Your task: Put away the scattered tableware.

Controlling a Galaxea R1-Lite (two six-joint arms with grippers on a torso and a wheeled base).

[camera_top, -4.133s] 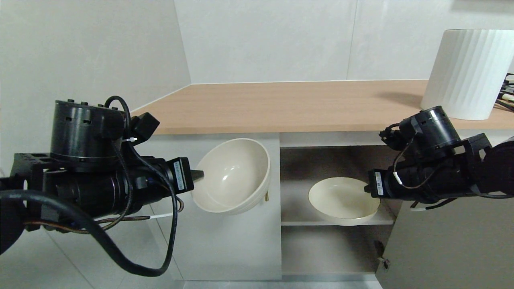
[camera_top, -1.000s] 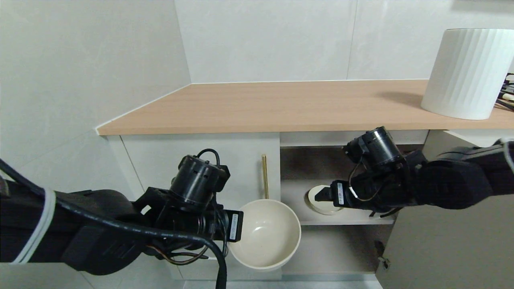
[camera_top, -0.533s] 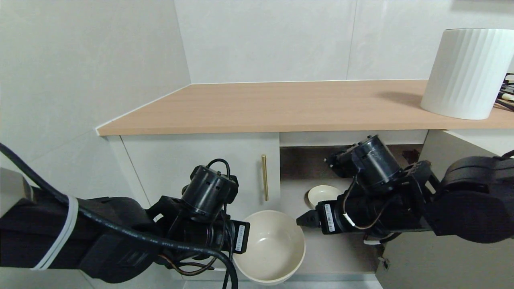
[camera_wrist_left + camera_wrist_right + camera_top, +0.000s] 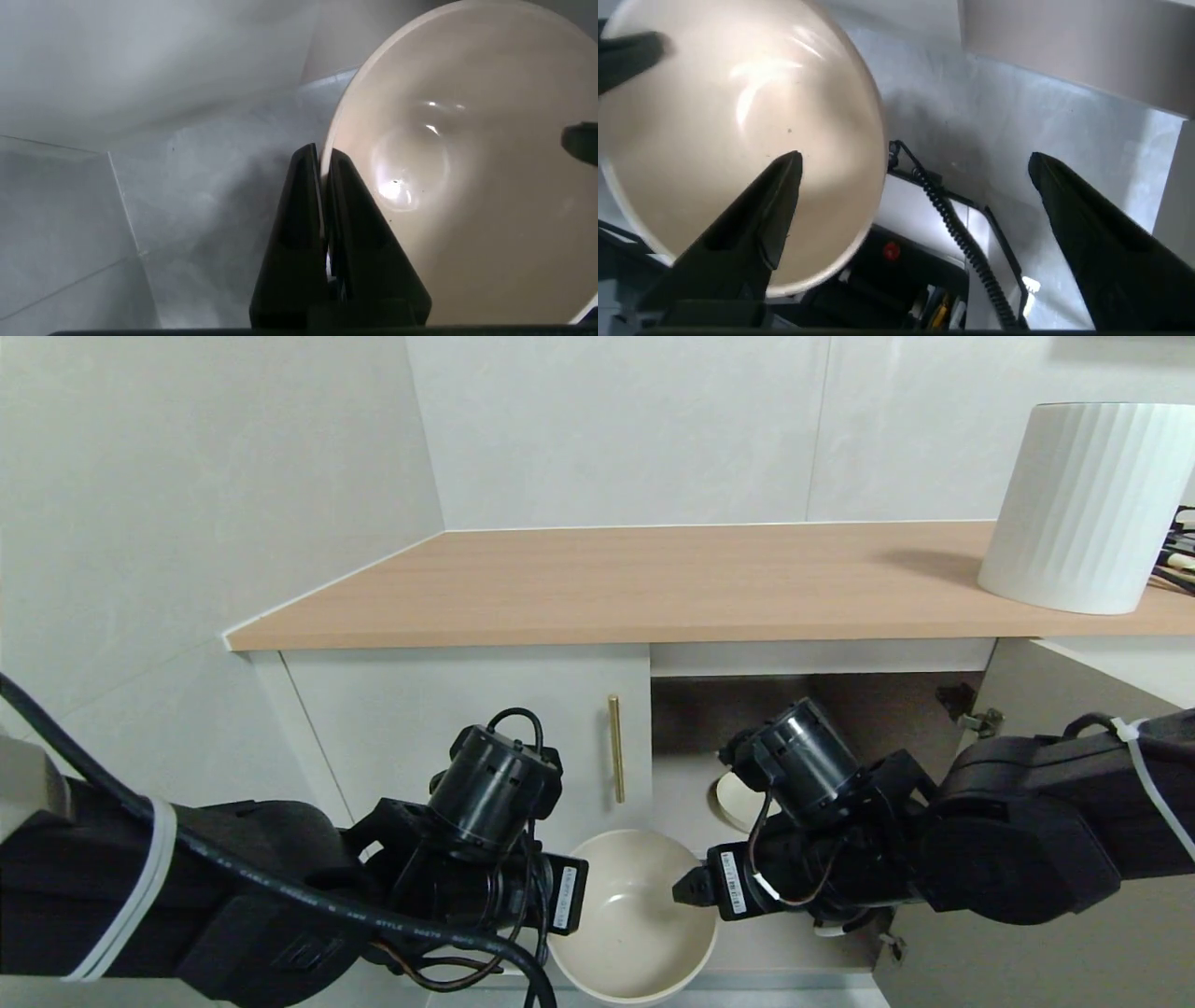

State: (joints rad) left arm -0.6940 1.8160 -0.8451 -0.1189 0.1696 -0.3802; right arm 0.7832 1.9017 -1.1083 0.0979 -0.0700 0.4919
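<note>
the right end effector (image 4: 689, 887) has drawn back from the shelf (image 4: 691, 793) of the cabinet (image 4: 467, 728) and sunk to the rim of the bowl (image 4: 635, 919), which now sits a little lower in front of the cabinet. the left end effector (image 4: 324, 173) pinches the bowl's rim, closed tight on it. the right end effector's fingers (image 4: 771, 210) stand wide apart (one right by the bowl's edge), holding nothing. a plate (image 4: 733, 803) rests on the shelf inside the cabinet. a white ribbed container (image 4: 1083, 504) stands on the worktop (image 4: 653, 583) above the cabinet.

Wooden countertop (image 4: 653, 579), white ribbed container (image 4: 1088, 504), tiled wall (image 4: 607, 429)
</note>
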